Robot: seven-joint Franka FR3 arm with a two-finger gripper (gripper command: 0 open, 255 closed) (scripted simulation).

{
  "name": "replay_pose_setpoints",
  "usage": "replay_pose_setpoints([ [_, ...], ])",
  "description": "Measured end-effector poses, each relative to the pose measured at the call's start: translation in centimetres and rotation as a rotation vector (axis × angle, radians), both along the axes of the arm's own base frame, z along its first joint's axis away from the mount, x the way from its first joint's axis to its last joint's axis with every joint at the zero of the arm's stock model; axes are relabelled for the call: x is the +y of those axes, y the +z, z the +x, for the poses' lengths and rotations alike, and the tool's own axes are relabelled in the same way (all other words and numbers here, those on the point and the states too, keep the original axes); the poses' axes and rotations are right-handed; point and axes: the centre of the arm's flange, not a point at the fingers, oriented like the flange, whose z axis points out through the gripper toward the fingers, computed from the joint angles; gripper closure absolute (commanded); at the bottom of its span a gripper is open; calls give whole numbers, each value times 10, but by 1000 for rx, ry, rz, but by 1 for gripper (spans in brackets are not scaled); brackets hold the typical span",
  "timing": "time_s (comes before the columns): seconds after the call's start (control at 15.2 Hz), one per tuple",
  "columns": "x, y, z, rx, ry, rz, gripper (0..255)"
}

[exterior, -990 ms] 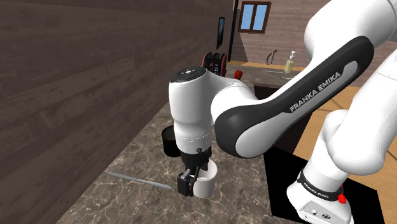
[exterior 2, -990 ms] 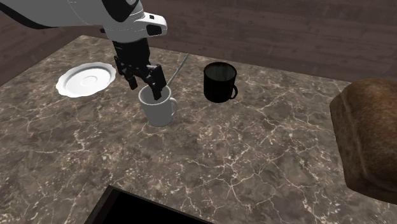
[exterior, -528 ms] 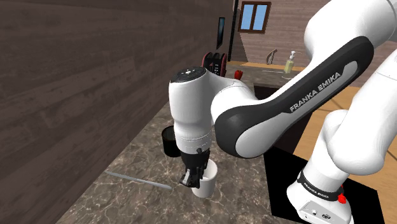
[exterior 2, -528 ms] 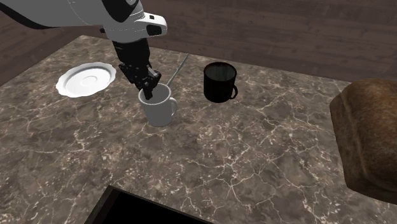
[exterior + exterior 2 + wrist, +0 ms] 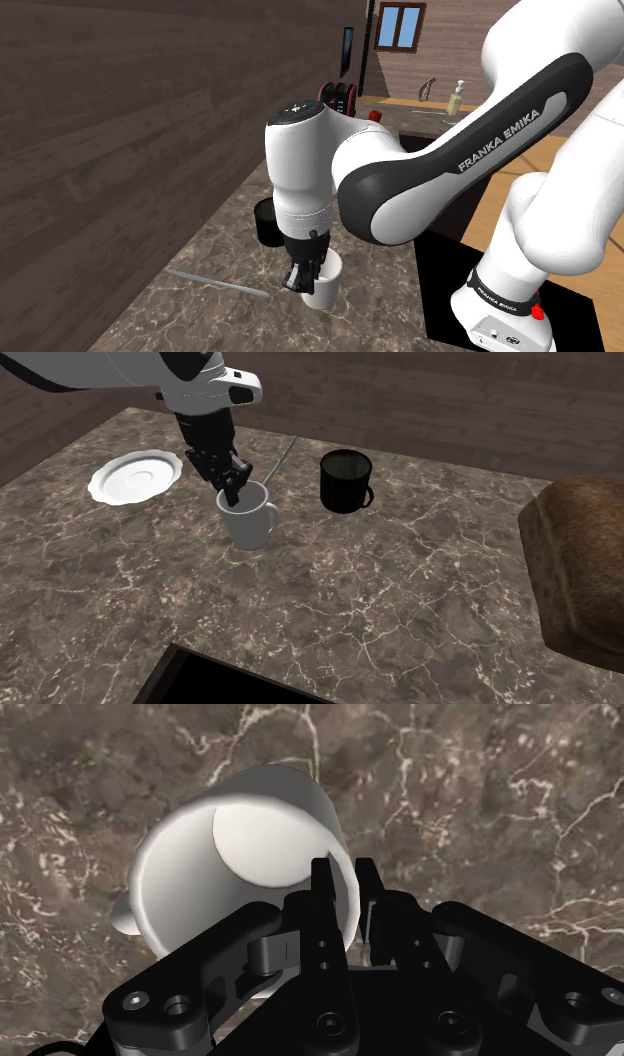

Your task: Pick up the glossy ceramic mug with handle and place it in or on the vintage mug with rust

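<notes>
The white mug [image 5: 248, 517] stands upright on the marble counter [image 5: 400, 602], under the arm. We cannot tell whether its base touches the stone.

The gripper [image 5: 236, 495] is nearly closed, and it pinches the mug's wall at the rim. In the wrist view one finger [image 5: 322, 889] is inside the cup and the other just outside, with the white wall clasped between them. The gripper [image 5: 343, 894] has hold of nothing else. That view also shows the mug's handle on the side away from the fingers.

In the shoulder view the gripper [image 5: 303, 278] comes down onto the white mug [image 5: 322, 283] from above. There the arm hides only the right part of the dark mug [image 5: 266, 222] just beyond.

The second exterior view shows the dark mug [image 5: 346, 481] whole. It stands to the white mug's right in that view, near it but apart, with its mouth open upward. A white saucer [image 5: 136, 476] lies to the white mug's left. A thin grey utensil [image 5: 280, 457] lies just behind the white mug. A brown loaf [image 5: 580, 572] sits well apart to the white mug's right.

The shoulder view adds a wood-plank wall [image 5: 120, 120] beside the white mug and a soap bottle [image 5: 457, 100] far beyond it.

We count two mugs, one saucer, one utensil, one loaf and one soap bottle.
</notes>
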Motion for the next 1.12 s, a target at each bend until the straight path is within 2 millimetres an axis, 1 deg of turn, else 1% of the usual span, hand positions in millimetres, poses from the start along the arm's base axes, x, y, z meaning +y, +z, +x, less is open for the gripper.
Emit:
replay_pose_setpoints([
  [0.33,0,24,1,0,0,0,255],
  [0.99,-1,80,0,0,0,0,255],
  [1.12,0,87,-1,0,0,0,255],
])
